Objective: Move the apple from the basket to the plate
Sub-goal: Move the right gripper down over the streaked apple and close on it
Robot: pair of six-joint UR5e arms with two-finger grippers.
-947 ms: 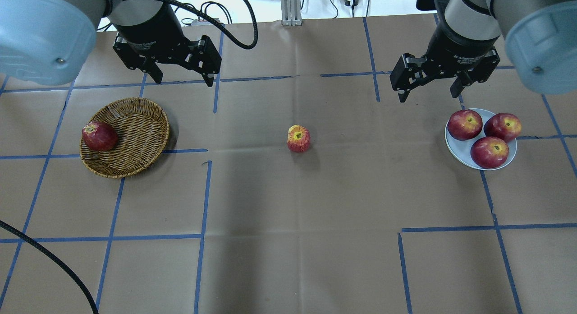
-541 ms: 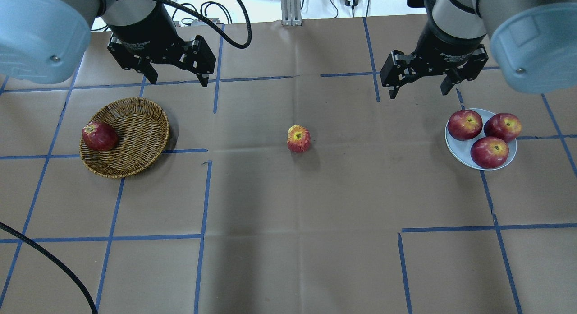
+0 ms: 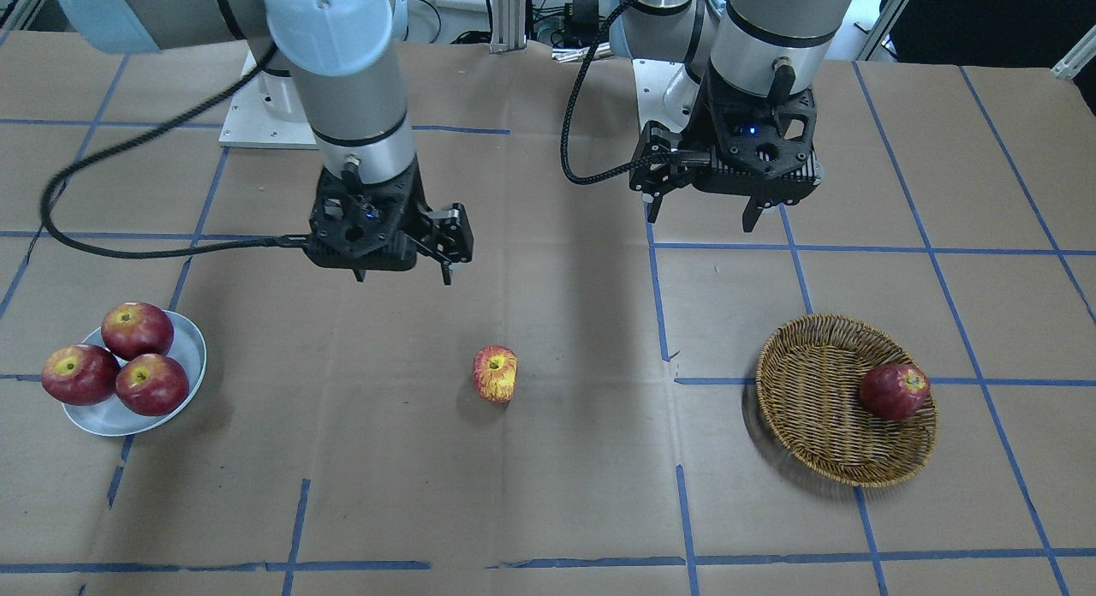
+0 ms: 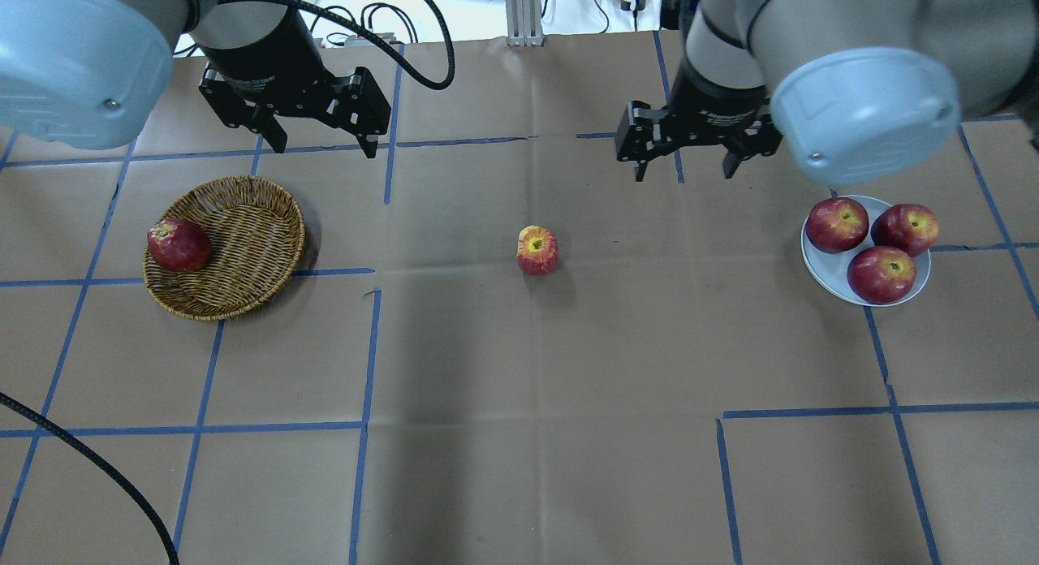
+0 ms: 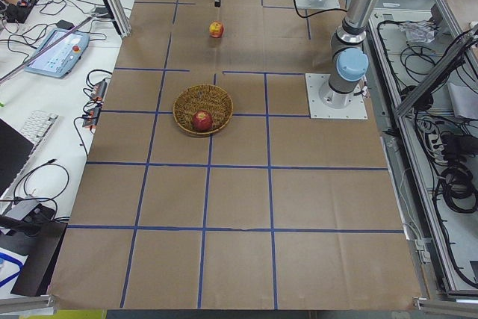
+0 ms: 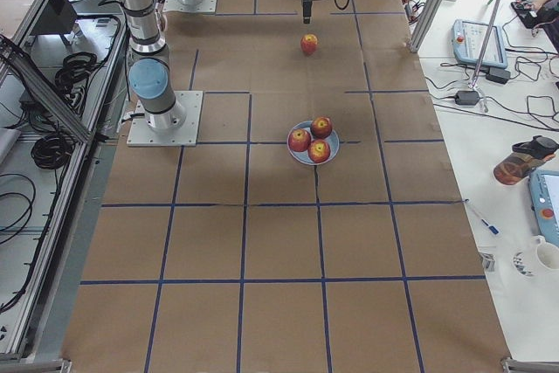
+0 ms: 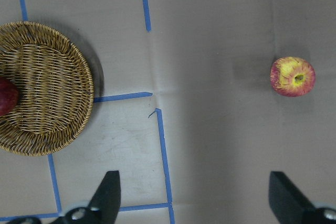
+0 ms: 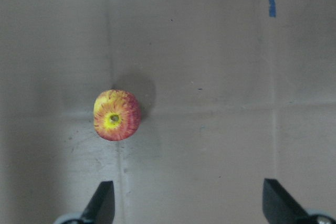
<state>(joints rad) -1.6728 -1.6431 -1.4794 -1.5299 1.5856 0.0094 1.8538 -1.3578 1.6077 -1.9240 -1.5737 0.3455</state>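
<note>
The yellow-streaked apple (image 4: 537,250) lies alone on the brown paper at mid-table, also in the front view (image 3: 495,373). The wicker basket (image 4: 243,240) sits at the left and holds one dark red apple (image 4: 178,245). The pale plate (image 4: 822,269) sits at the right with three dark red apples. My left gripper (image 4: 323,148) is open and empty, hovering behind the basket. My right gripper (image 4: 682,174) is open and empty, hovering behind and to the right of the streaked apple. The right wrist view shows that apple (image 8: 116,115) ahead of the open fingers, near the left one (image 8: 102,203).
The table is covered with brown paper with blue tape lines. A black cable (image 4: 81,459) crosses the near left corner. In the left wrist view the basket (image 7: 44,87) lies far left and the streaked apple (image 7: 293,76) far right.
My right gripper has swung left, from behind the plate toward mid-table, staying open. My left gripper has barely shifted. The apples, basket and plate have not moved.
</note>
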